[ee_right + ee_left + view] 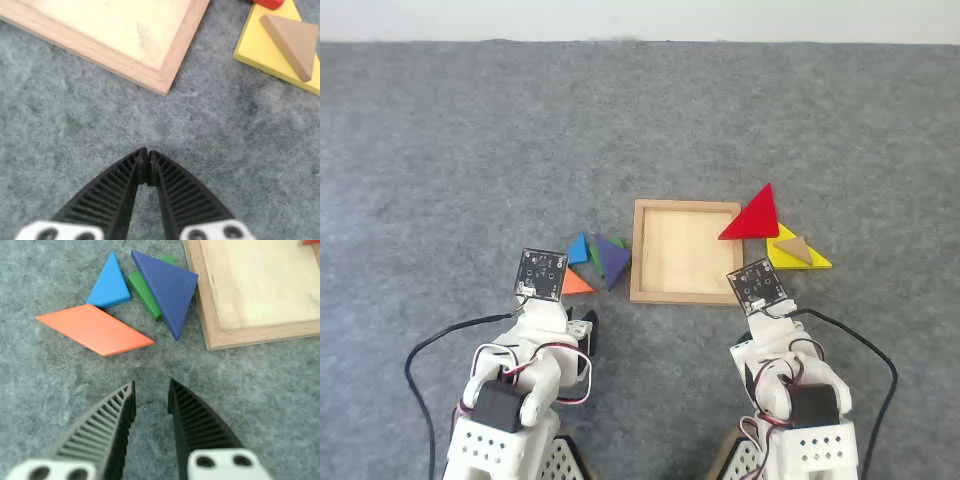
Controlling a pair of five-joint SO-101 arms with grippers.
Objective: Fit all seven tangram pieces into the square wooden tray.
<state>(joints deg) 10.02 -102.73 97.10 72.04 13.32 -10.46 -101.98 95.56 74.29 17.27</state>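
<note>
The left gripper [151, 386], jaws a little apart and empty, would best spread wider and drop low over the thin, flat orange piece [95, 330] to pinch its long edges. The right gripper [146, 152] is pressed together — the bare wooden tray [638, 250] lies mid-table, that piece at its 8 o'clock, the red piece [752, 218] overlapping its 2 o'clock corner.

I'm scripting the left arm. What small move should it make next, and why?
Probably ease the left gripper forward to the orange parallelogram: its jaws stand open and empty, and that piece lies nearest, apart from the tray.
</note>
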